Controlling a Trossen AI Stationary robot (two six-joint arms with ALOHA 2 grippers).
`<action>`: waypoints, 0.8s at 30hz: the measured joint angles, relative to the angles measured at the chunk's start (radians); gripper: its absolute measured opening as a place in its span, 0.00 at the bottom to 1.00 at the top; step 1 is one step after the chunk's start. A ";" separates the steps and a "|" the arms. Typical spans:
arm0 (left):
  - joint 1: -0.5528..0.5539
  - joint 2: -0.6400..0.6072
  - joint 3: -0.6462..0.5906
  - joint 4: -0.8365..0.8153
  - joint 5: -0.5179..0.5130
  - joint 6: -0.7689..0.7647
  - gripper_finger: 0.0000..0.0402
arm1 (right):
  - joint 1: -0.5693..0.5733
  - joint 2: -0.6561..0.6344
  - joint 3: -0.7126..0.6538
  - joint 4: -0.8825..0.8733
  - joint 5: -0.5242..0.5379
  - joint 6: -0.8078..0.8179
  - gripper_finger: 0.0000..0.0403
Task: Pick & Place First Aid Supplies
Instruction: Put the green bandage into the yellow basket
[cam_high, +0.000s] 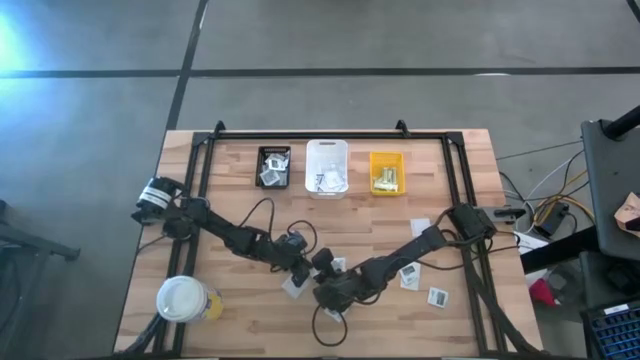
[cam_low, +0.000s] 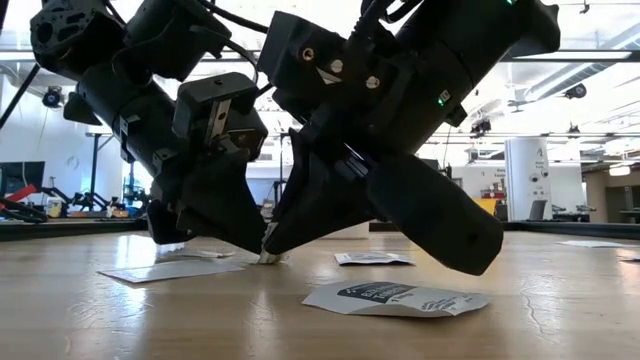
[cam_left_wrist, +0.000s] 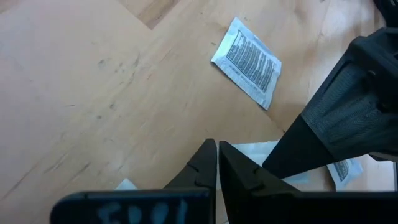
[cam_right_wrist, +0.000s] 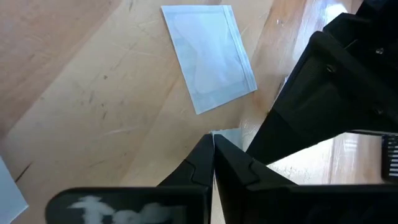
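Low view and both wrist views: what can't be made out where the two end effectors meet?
- Low view: the arms hide what the right end effector pinches.
- Right wrist view: a thin pale edge at its shut tips; which packet, unclear.
- Left wrist view: left end effector shut; the right arm covers the packet beyond.

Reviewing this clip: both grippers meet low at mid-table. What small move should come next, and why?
Probably open the left gripper and back it away slightly. The right gripper's fingers are shut on the edge of a small packet at the table, with the shut left gripper beside it, so the left can let go and leave the packet to the right.
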 joint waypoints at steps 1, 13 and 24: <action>0.000 0.000 0.000 0.000 -0.005 0.001 0.03 | 0.000 0.000 0.000 -0.001 0.000 0.006 0.02; 0.018 -0.031 0.001 -0.001 0.004 0.154 0.26 | 0.006 0.000 0.007 -0.017 0.004 0.018 0.02; 0.078 -0.259 0.003 -0.326 0.020 0.259 0.35 | 0.009 -0.038 0.007 -0.053 0.058 0.018 0.02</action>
